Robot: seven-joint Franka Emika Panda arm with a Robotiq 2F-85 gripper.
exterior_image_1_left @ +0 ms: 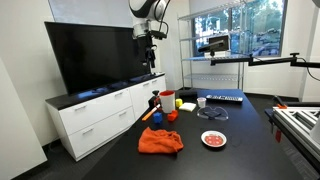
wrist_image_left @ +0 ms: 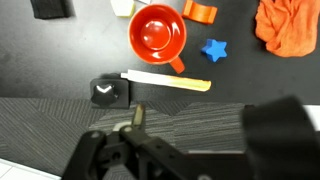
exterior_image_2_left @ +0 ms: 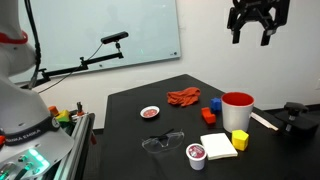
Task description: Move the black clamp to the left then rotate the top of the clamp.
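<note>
Table [exterior_image_2_left: 185, 125]: a wide black top that carries all the small things.
TV [exterior_image_1_left: 95, 55]: a large dark screen standing on the cabinet beside the table.
Cabinet [exterior_image_1_left: 95, 118]: low and white, with drawers, against the wall.
Whiteboard [exterior_image_2_left: 110, 30]: pale and mounted on the wall behind the table.
Cloth [exterior_image_2_left: 183, 97]: a crumpled orange heap lying on the table, well apart from the clamp.
Cup [exterior_image_2_left: 237, 108]: white outside, red inside, and upright, with its open mouth facing up. In the wrist view it looks empty.
Gripper [exterior_image_2_left: 253, 36]: this is my tool. It hangs high above the table, over the cup end. The fingers are spread wide apart and have hold of nothing. It touches nothing.
Clamp [exterior_image_2_left: 294, 118]: small and black, standing on the table near its edge, on the far side of the stick from the cup. In the wrist view [wrist_image_left: 108, 92] I see it from above as a dark square with a pale mark on its upper face. It stands free, well below my fingers.
White block [exterior_image_2_left: 218, 145]: flat, lying near the yellow block.
Glasses [exterior_image_2_left: 162, 143]: clear safety glasses on the table, near the small cup.
Stick [wrist_image_left: 165, 81]: flat, pale and orange-tipped, lying between the cup and the clamp. One end is just beside the clamp.
Plate [exterior_image_2_left: 151, 113]: small and round, with a red pattern, near the cloth.
Yellow block [exterior_image_2_left: 240, 140]: a small cube just in front of the cup.
Star [wrist_image_left: 214, 49]: a small blue shape between the cup and the cloth.
Small cup [exterior_image_2_left: 197, 155]: white, with a dark red top, near the table's front edge.
</note>
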